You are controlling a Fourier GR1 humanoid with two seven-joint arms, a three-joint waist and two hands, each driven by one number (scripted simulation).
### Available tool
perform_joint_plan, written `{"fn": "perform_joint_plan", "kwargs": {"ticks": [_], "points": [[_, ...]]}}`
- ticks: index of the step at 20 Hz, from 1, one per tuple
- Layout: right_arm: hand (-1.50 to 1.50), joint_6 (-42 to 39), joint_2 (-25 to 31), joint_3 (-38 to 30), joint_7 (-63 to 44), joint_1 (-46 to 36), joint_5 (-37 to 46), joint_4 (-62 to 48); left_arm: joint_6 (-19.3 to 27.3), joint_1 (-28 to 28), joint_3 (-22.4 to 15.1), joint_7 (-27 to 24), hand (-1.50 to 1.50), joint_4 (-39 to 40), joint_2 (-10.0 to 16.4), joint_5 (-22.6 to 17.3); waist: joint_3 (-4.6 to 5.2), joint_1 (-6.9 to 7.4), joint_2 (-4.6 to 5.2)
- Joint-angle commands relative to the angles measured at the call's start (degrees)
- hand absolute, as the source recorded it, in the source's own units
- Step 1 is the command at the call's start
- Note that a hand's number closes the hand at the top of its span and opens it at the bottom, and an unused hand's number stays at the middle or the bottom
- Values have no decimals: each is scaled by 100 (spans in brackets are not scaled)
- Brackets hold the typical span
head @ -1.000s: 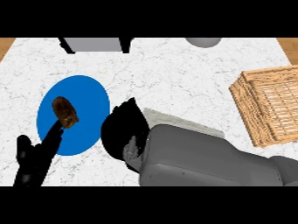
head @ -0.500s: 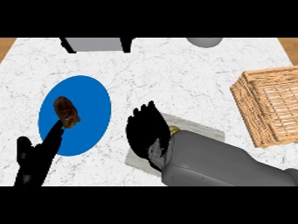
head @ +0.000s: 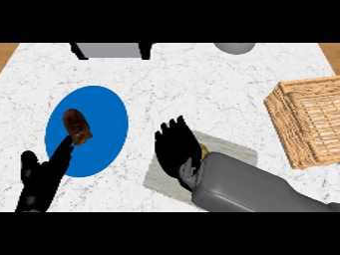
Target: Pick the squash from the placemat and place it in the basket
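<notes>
— White marble counter (head: 202, 84), grey placemat (head: 235, 149) near the middle, wicker basket (head: 319, 124) well apart at the right.
— And the squash (head: 202, 148)?
— Only a yellow sliver, on the placemat, tucked under the right hand (head: 174, 152). Spread, fairly straight fingers, grasping nothing.
— Left hand (head: 40, 179)?
— Low left, relaxed, empty, one finger over the blue plate (head: 102, 114) bearing a brown lump (head: 78, 127).
</notes>
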State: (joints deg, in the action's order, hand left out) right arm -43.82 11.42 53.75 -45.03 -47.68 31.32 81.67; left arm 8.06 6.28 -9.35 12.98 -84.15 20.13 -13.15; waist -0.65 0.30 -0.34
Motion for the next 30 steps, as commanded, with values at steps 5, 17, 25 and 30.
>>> {"fn": "perform_joint_plan", "kwargs": {"ticks": [5, 17, 25, 30], "points": [[-150, 408, -310, 98, 521, 312, 736, -585, -70, 369, -47, -153, 0, 330, -185, 175, 65, 32, 44], [-150, -102, -173, -79, 573, 672, 1195, -564, -47, -17, 110, 186, 0, 389, -340, 244, 65, -35, 31], [-150, 291, -443, -77, 991, 807, 1734, -1044, -344, 204, 239, -55, 0, 433, -234, 294, 66, 3, 36], [150, 411, -93, -154, 1379, 917, 1970, -1106, -499, 202, 398, -224, 0, 699, -254, 232, 68, -8, 43]]}}
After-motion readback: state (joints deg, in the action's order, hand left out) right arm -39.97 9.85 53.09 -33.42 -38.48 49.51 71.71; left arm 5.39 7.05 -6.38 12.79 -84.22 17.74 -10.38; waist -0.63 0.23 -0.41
